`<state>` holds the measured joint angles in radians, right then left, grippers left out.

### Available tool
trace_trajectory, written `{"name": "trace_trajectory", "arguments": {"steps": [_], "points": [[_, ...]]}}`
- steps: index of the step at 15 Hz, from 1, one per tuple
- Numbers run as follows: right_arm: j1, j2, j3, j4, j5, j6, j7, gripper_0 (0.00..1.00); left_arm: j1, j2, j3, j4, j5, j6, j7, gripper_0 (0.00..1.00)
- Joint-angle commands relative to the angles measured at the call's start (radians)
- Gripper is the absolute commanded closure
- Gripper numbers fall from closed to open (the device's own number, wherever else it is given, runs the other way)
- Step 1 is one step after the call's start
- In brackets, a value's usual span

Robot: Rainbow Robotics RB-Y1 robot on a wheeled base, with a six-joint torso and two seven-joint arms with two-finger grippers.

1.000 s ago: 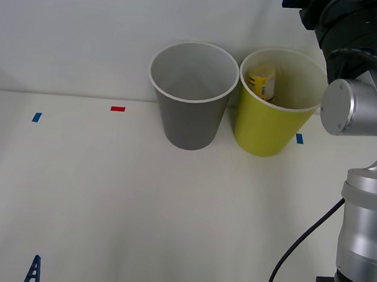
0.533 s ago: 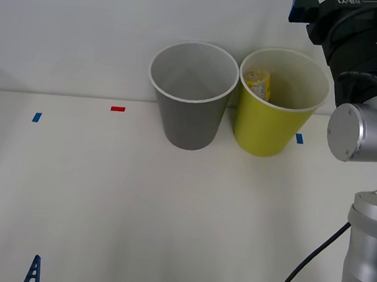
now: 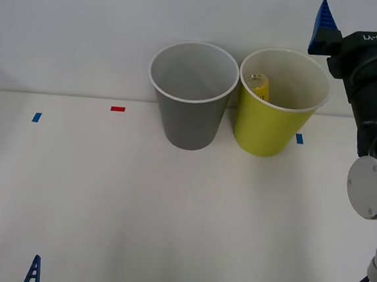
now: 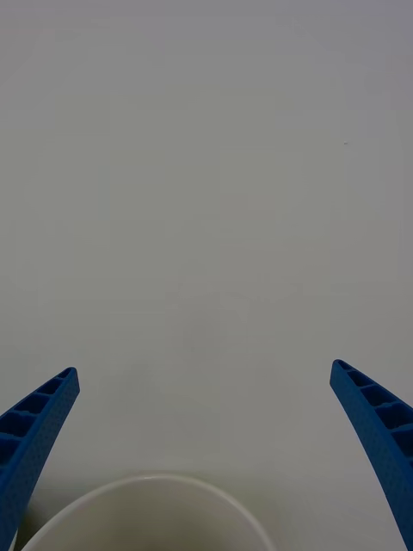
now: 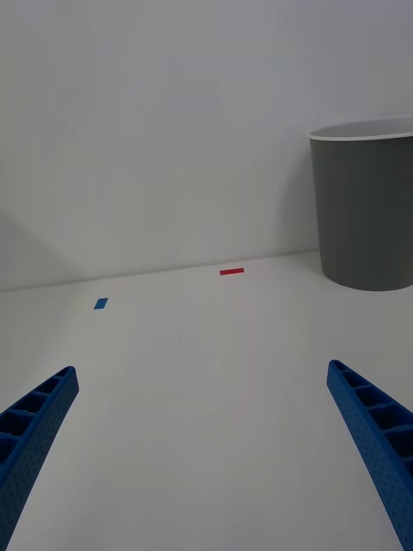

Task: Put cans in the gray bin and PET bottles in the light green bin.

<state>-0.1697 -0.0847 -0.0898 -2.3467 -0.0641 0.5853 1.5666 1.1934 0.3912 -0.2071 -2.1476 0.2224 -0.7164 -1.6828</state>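
1. Worktop (image 3: 104,193), white and flat, carries both bins side by side against a pale wall; small red and blue tape marks (image 3: 117,108) are stuck on its surface.
2. Right arm, silver and black, rises at the right edge of the front view, with its right end effector (image 3: 361,21) held high, above and just right of the lime bin; its blue ribbed fingers (image 4: 34,430) are spread wide and grip nothing.
3. Round tapered gray bin (image 3: 192,95) with white rim and white inside stands upright, left of the lime one, their rims almost touching.
4. Round tapered yellow-green bin (image 3: 276,125) with white rim stands upright.
5. Left end effector (image 5: 202,448) is held well above the worktop, well apart from the gray bin, fingers spread wide and holding nothing.
6. Small slim bottle with a yellow label (image 3: 260,85) lies inside the yellow-green bin, leaning against its left inner wall.
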Motion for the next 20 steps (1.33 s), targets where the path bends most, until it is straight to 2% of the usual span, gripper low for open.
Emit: {"name": "trace_trajectory", "arguments": {"steps": [1, 5, 9, 13, 17, 18, 19, 20], "points": [[0.127, -0.003, 0.018, -0.085, 0.0, -0.019, 0.003, 0.0, 0.0, 0.0, 0.0, 0.0, 0.0, 0.0, 0.0, 0.0], [0.289, -0.058, 0.061, -0.102, 0.009, -0.177, -0.003, 0.0, 0.0, 0.0, 0.0, 0.0, 0.0, 0.0, 0.0, 0.0], [0.378, -0.142, 0.068, -0.164, -0.003, -0.18, -0.017, 0.0, 0.0, 0.0, 0.0, 0.0, 0.0, 0.0, 0.0, 0.0], [0.498, -0.127, 0.104, -0.223, -0.011, -0.199, -0.016, 0.0, 0.0, 0.0, 0.0, 0.0, 0.0, 0.0, 0.0, 0.0], [0.596, -0.102, 0.133, -0.237, -0.002, -0.266, -0.011, 0.0, 0.0, 0.0, 0.0, 0.0, 0.0, 0.0, 0.0, 0.0], [0.598, -0.116, 0.12, -0.226, -0.019, -0.28, -0.016, 0.0, 0.0, 0.0, 0.0, 0.0, 0.0, 0.0, 0.0, 0.0], [0.598, -0.152, 0.113, -0.187, -0.077, -0.346, -0.008, 0.0, 0.0, 0.0, 0.0, 0.0, 0.0, 0.0, 0.0, 0.0], [0.601, -0.172, 0.12, -0.141, -0.094, -0.424, -0.003, 0.0, 0.0, 0.0, 0.0, 0.0, 0.0, 0.0, 0.0, 0.0]]}}
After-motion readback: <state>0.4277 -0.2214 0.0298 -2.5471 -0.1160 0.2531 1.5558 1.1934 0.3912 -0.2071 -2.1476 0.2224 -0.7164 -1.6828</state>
